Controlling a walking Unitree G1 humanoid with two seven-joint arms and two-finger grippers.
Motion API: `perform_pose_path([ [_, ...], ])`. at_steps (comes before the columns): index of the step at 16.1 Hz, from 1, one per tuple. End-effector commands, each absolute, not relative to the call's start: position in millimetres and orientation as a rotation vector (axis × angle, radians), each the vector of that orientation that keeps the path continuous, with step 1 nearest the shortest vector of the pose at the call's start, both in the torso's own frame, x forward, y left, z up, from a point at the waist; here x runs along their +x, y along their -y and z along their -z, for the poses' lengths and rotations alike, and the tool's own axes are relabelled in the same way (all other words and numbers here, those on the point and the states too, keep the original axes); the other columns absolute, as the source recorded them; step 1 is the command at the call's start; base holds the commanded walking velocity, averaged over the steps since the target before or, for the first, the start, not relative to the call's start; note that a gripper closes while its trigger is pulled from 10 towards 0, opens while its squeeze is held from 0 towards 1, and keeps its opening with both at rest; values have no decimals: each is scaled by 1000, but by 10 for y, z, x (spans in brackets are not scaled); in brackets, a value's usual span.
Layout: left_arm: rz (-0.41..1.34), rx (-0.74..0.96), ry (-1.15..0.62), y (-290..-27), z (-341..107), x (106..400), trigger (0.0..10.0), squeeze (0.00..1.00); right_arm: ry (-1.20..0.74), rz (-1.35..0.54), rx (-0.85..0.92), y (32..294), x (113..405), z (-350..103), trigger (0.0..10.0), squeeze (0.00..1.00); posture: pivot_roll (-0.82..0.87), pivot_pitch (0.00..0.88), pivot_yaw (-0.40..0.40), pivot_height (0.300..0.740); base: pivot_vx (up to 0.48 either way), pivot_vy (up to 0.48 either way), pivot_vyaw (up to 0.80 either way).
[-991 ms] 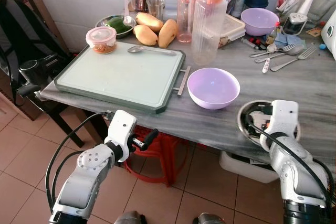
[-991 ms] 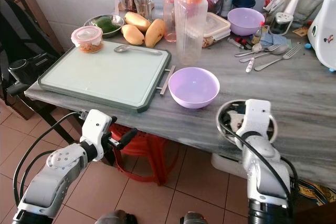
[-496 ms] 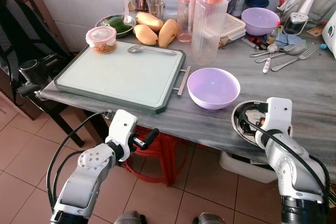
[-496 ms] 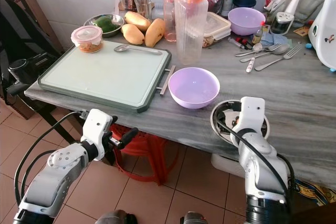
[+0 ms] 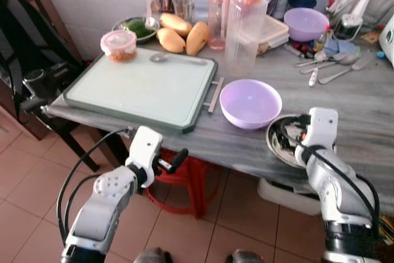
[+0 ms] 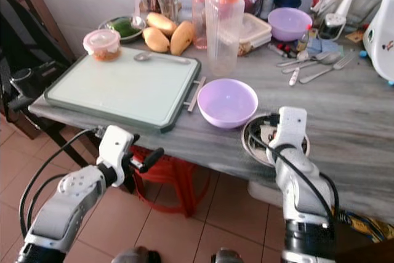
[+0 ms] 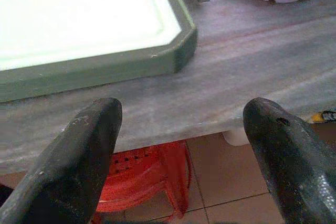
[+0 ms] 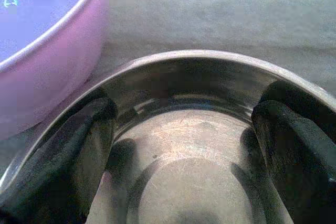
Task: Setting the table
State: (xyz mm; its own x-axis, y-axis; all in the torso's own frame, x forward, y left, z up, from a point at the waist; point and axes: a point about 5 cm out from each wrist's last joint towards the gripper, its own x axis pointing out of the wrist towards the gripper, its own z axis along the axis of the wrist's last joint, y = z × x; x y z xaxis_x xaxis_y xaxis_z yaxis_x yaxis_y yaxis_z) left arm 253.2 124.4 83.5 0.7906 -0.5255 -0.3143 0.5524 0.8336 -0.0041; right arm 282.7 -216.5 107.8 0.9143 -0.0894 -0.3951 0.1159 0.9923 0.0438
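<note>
My left gripper hangs nearest, below the front edge of the grey, streaked marble-look tabletop, its two rounded black fingers spread wide with nothing between them. Its silver arm is bent at the elbow and points forward over the terracotta floor tiles, above a red plastic stool under the table.

My right gripper sits inside the shallow round stainless-steel bowl near the table's front edge, the arm folded up with the white wrist tipped down over the rim. Both matte black fingers are spread apart and lie against the bowl's polished inner wall on opposite sides.

Just beside the steel bowl, on its left, stands a smooth lilac plastic bowl. Left of that lies a pale green rectangular tray with a dark green rim, with a metal spoon and a small round lidded container at its far edge. Beyond stand a clear ribbed bottle with an orange cap, yellow mangoes and, at the right, loose steel cutlery and a second lilac bowl.
</note>
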Motion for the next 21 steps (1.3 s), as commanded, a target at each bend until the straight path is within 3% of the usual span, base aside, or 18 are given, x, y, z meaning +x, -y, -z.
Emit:
perform_pose_path([
  [1, 577, 108, -316, -1257, -835, 2552, 10000, 0, -390, 80, 91, 2097, 2876, -1079, 10000, 361, -4, 2, 65, 740, 0, 0, 0],
  [9, 588, 101, -317, -1251, -831, 2540, 10000, 0, -300, 77, 46, 2091, 2739, -1260, 10000, 369, -14, 0, 63, 740, 0, 0, 0],
  [16, 558, 54, -256, -1259, -876, 2525, 10000, 0, -23, 158, -72, 1973, 2353, -1589, 10000, 396, -36, 0, 68, 740, 0, 0, 0],
  [18, 489, -26, -244, -1286, -864, 2525, 10000, 0, 33, 115, -74, 1809, 2340, -1588, 10000, 337, -38, 0, 70, 740, 0, 0, 0],
  [19, 466, -14, -219, -1266, -872, 2554, 10000, 0, 51, 92, -82, 1733, 2365, -1592, 10000, 0, -41, 0, 69, 740, 0, 0, 0],
  [21, 432, -21, -194, -1211, -902, 2607, 10000, 0, 73, 67, -71, 1685, 2390, -1596, 10000, 0, -36, 0, 62, 740, 0, 0, 0],
])
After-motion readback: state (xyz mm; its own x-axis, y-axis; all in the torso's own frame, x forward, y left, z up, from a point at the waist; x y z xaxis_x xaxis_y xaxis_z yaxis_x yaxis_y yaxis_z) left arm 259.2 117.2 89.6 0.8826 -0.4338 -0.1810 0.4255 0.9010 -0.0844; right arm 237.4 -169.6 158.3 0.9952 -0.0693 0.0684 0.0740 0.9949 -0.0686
